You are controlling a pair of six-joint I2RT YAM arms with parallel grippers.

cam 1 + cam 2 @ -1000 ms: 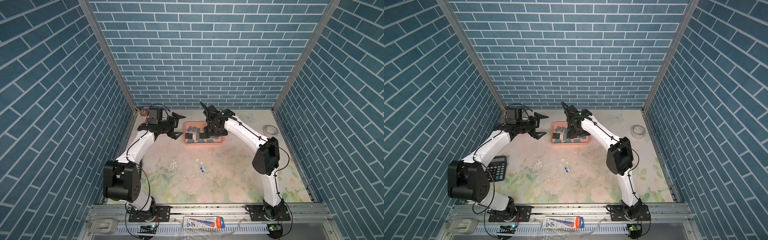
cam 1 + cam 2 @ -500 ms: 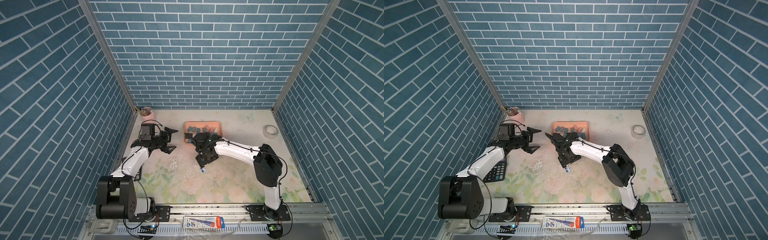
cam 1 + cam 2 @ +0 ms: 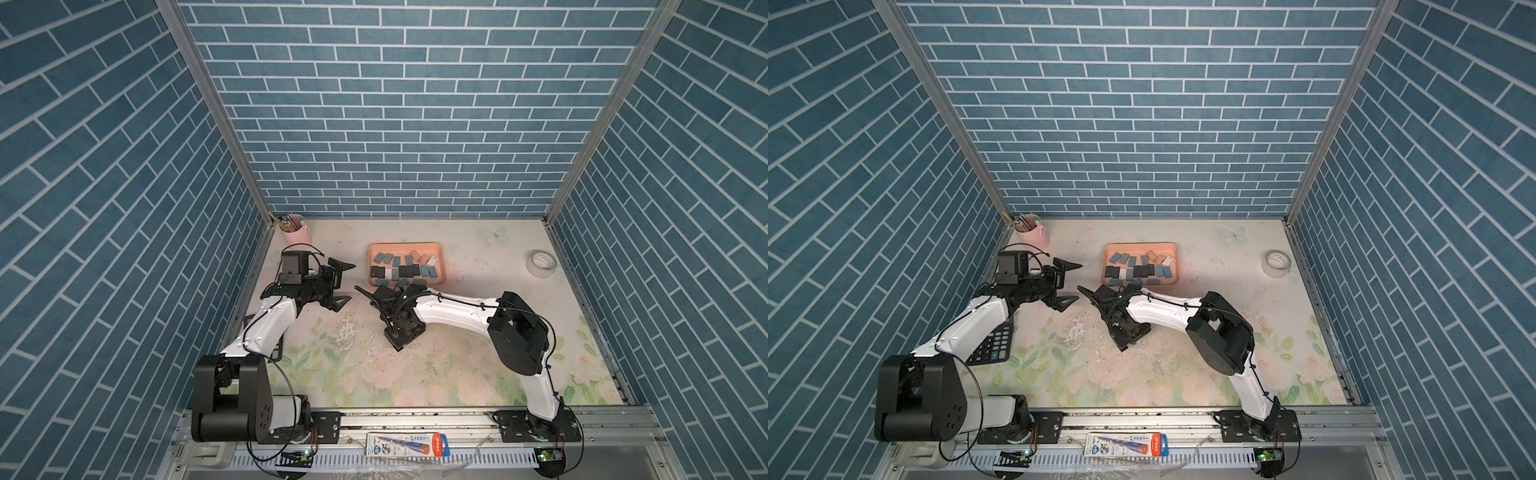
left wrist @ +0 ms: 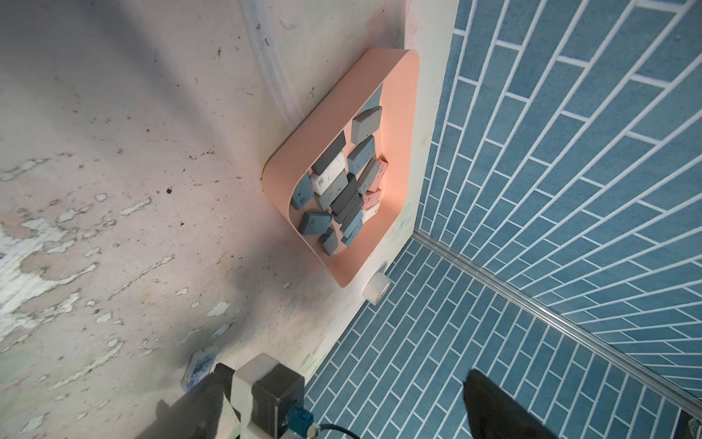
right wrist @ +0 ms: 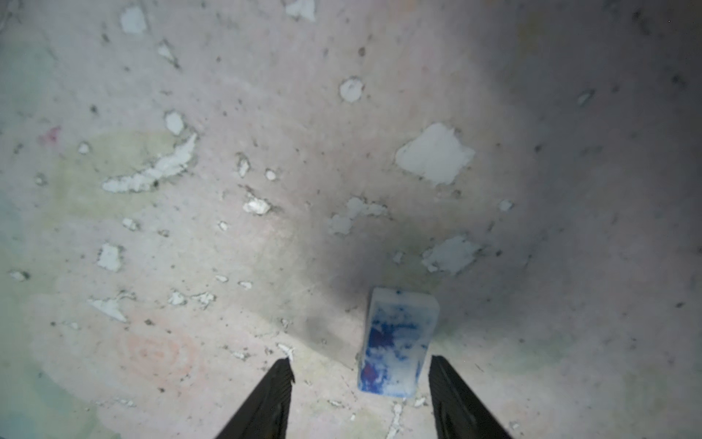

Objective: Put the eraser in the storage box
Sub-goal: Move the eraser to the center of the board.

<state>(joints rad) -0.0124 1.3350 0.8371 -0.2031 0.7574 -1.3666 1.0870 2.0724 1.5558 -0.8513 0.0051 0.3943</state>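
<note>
1. In the right wrist view we see the eraser point(image 5: 399, 342), white with blue smudges. It lies flat on the table point(image 5: 228, 190) at the lower middle of the frame.
2. The right gripper point(image 5: 360, 363) has its 2 black fingers point(image 5: 273, 399) spread, 1 on each side of the eraser. The finger at the frame's right is just beside it and the other stands clear, so nothing is pinched.
3. In both top views the right arm point(image 3: 453, 309) point(image 3: 1163, 309) reaches in from the lower right. Its wrist bends down over the middle of the table and covers the eraser.
4. The box point(image 3: 405, 246) point(image 3: 1142, 246) sits in the upper middle of the table, just above that wrist in the frame.
5. In the left wrist view the box point(image 4: 323, 125) is at centre and the eraser point(image 4: 199, 366) at the lower left, well apart, so the eraser is outside the box.
6. The box holds a loose layer of other erasers point(image 3: 409, 271) point(image 4: 330, 171): grey-blue, black, white and pink.
7. The left gripper point(image 3: 347, 283) point(image 3: 1073, 282) is left of the box in both top views. Its fingers are spread wide, point toward the box and grip nothing.
8. A pink cup point(image 3: 296, 232) point(image 3: 1032, 232) of pencils stands in the table's upper left corner.
9. The tape point(image 3: 541, 262) point(image 3: 1278, 262) lies at the upper right.
10. In a top view we see a calculator point(image 3: 992, 345) partly under the left arm.
</note>
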